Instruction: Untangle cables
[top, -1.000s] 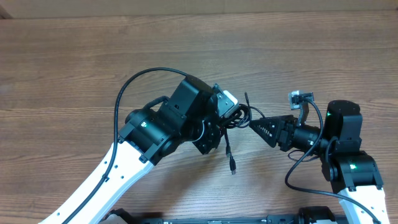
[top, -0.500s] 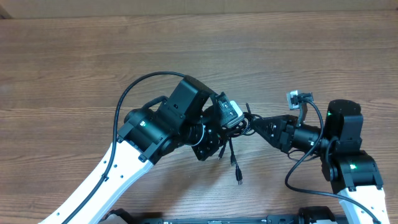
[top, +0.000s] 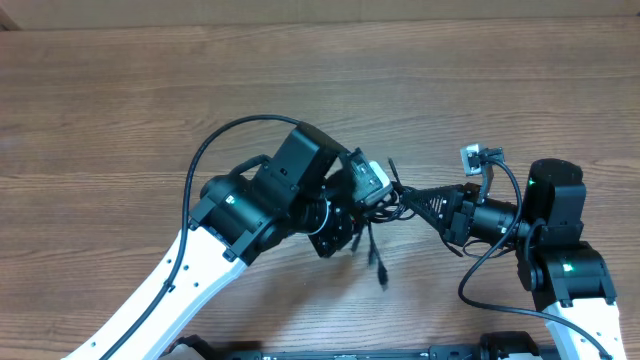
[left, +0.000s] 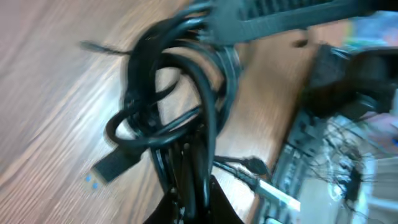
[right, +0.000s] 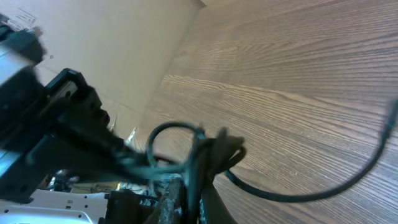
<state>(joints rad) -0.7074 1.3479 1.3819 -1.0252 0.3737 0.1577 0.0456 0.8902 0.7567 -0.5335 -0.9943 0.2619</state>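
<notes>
The left gripper (left: 186, 193) is pressed together on the bundle of thin, glossy black rubber cables (left: 163, 93). The right gripper (top: 406, 198) pinches the same knot from the opposite side, above the brown wood-grain surface (top: 120, 90). The round loops are tightly crossed and one flat black plug end (left: 112, 167) hangs free, so the untangling seems hardly begun.

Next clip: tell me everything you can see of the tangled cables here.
The cables are thin, glossy black cords, seemingly rubber-coated, bunched in tangled loops between the two arms over the wooden table. The left gripper is shut on the bundle from one side, the right gripper from the other. One flat black plug end sticks out of the knot; a loose strand hangs down, blurred.
</notes>
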